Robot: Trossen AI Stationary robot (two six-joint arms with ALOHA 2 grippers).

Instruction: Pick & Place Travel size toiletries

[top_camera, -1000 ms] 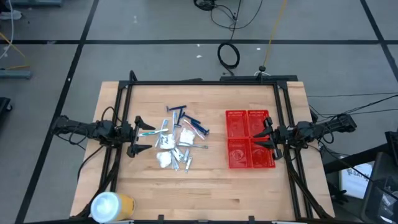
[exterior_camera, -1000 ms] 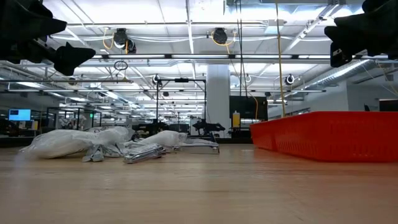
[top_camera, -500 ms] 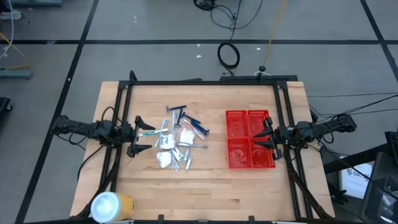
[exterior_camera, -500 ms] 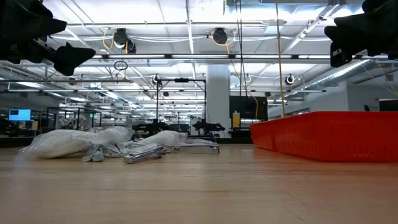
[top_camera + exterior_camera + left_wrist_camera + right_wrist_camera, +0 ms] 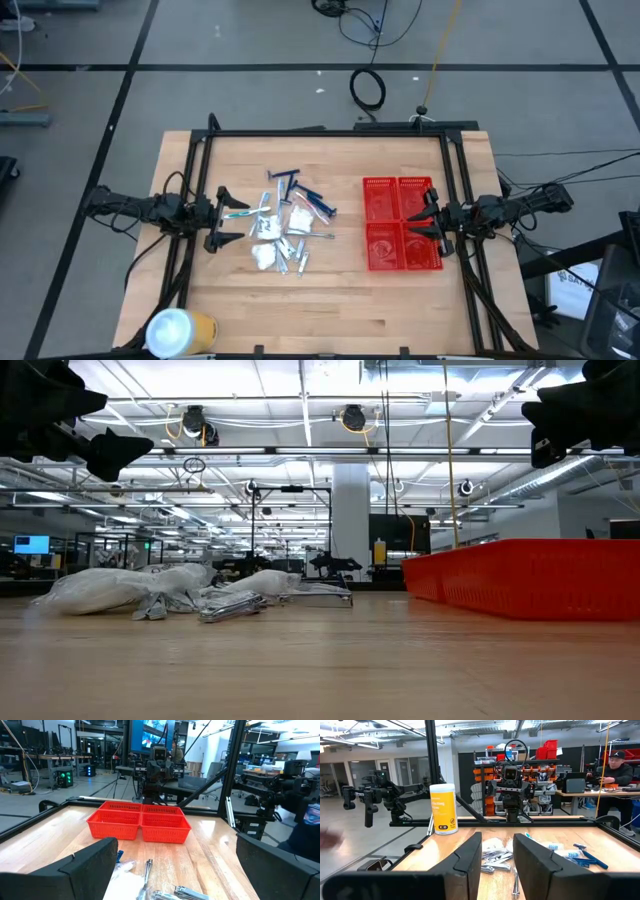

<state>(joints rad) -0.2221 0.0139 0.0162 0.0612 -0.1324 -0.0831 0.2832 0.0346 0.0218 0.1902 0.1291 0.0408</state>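
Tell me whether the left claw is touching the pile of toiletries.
Apart. In the high view the left claw sits open at the table's left side, with its fingertips well above the toiletries.

Toiletries point(image 5: 283, 226) mid-table, left of basket point(image 5: 401, 223); roll point(image 5: 178, 331) at front-left corner.

Two dark robot arms

The left arm point(image 5: 150, 210) and right arm point(image 5: 500, 212) are black and bumpy, with thin black cables and two chunky flat fingers point(image 5: 465, 865) each.

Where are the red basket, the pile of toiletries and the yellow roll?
Basket point(image 5: 402, 225), high view, middle divider.
Toiletries point(image 5: 280, 222), high view, pile's centre.
Roll point(image 5: 443, 809), right wrist view, its yellow label.
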